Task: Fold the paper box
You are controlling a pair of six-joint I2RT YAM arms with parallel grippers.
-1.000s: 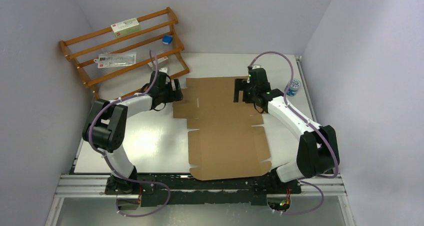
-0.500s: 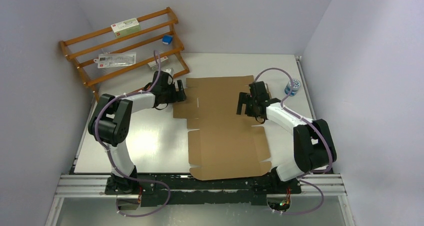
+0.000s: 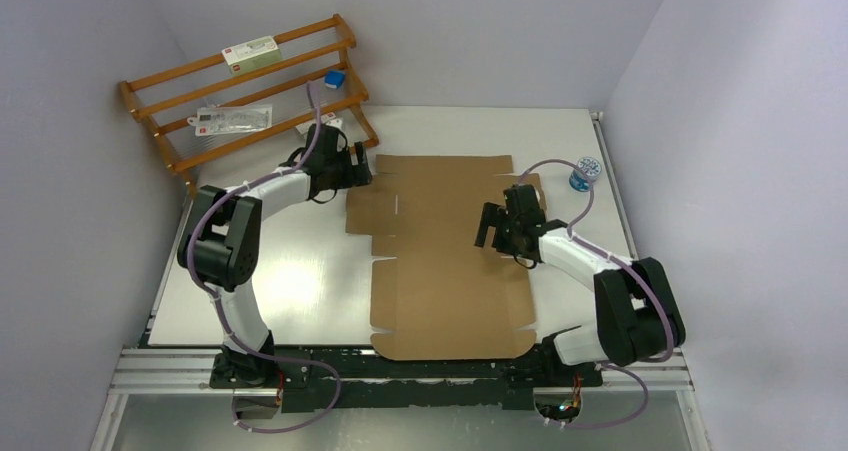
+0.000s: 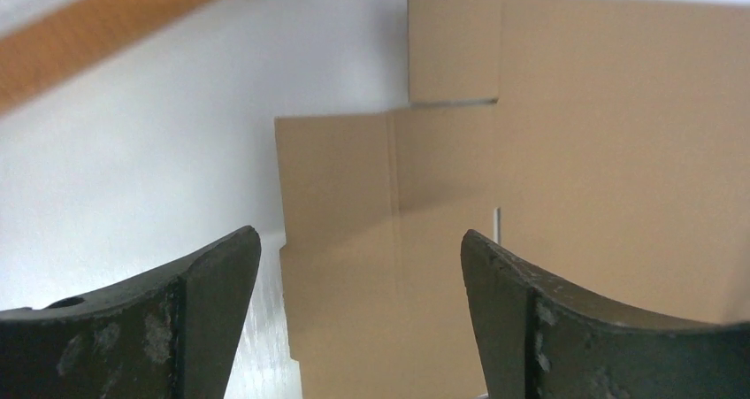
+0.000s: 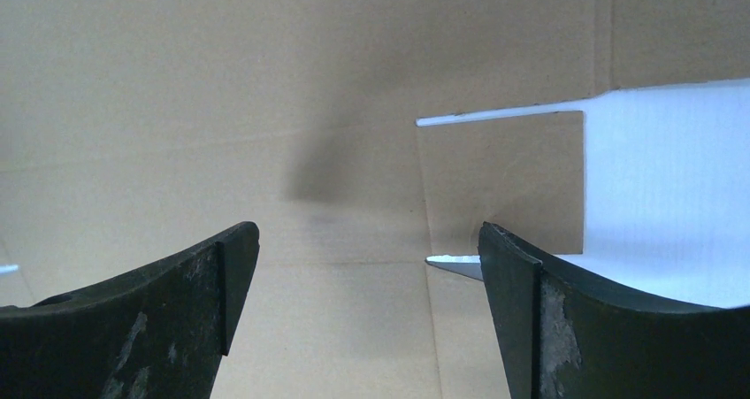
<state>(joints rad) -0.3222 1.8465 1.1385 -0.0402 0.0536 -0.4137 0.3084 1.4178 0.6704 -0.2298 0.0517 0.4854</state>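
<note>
The paper box [image 3: 440,251] is a large flat brown cardboard sheet with flaps and slits, lying on the white table. My left gripper [image 3: 362,167] is open and empty at the sheet's far left corner; its wrist view shows the left flaps [image 4: 354,204] between the fingers. My right gripper [image 3: 490,229] is open and empty, low over the sheet's right side. Its wrist view shows bare cardboard [image 5: 336,151] and a right side flap [image 5: 513,187] with slits.
A wooden rack [image 3: 250,91] with packets and a small blue block [image 3: 334,78] stands at the back left, close behind the left gripper. A small blue and white roll [image 3: 584,173] sits at the right, by the wall.
The right gripper has moved toward the near side along the sheet's right side. The left gripper has shifted slightly farther back. The sheet has turned a little, its near end shifting left.
</note>
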